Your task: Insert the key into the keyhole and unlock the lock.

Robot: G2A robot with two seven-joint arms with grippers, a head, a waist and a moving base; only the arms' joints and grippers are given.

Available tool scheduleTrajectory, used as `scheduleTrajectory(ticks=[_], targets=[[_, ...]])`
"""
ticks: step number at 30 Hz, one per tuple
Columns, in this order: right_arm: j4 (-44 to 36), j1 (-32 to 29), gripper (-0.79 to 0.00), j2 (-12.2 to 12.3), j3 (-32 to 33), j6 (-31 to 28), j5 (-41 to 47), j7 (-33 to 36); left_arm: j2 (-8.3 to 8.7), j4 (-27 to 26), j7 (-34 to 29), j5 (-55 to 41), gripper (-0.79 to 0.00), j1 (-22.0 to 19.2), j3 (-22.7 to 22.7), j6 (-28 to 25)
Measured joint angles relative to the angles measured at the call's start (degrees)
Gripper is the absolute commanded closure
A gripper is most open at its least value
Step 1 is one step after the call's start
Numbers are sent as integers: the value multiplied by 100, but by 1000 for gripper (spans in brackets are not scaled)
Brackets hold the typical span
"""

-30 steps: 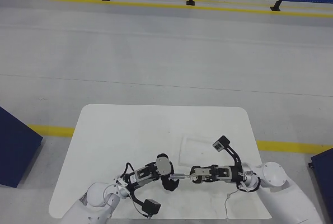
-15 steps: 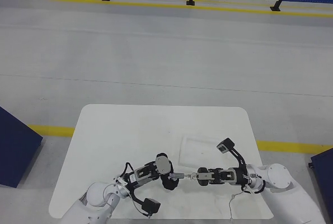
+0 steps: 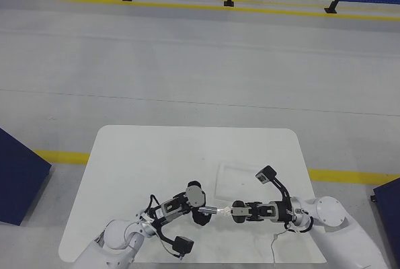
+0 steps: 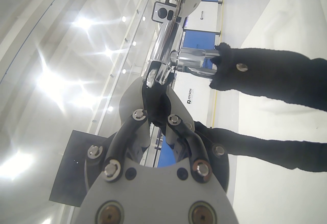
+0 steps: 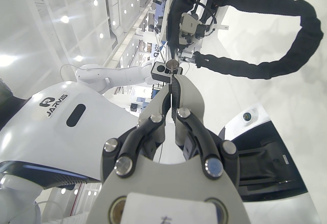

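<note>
Shiny metal shows between the two grippers, well above the near part of the white table [image 3: 186,144]. On one side the left gripper [image 4: 156,81] has its jaws closed on one end of the silver lock [image 4: 163,38]. A black cable [image 5: 293,30] loops off the lock's side. Facing it, the right gripper [image 5: 172,81] pinches the thin key [image 5: 170,79], jaws almost together. The key is seen from its edge, so it looks like a line. Its tip meets the lock's round end, but I cannot tell how far in it goes.
</note>
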Motion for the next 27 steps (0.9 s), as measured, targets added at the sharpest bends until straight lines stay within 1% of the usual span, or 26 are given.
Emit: scheduleTrajectory(ticks=[16,22,27], targets=[[-50,24,0,-40,-58,137,-110,-136,-7,-63,-91,196,0,26,7,15],[-35,55,0,-55,-90,353,-70,-147,-5,-76,-151,351,0,30,-9,93],[-4,98,0,-70,-131,679,58,-112,-8,-108,-273,468,0,58,-23,165]])
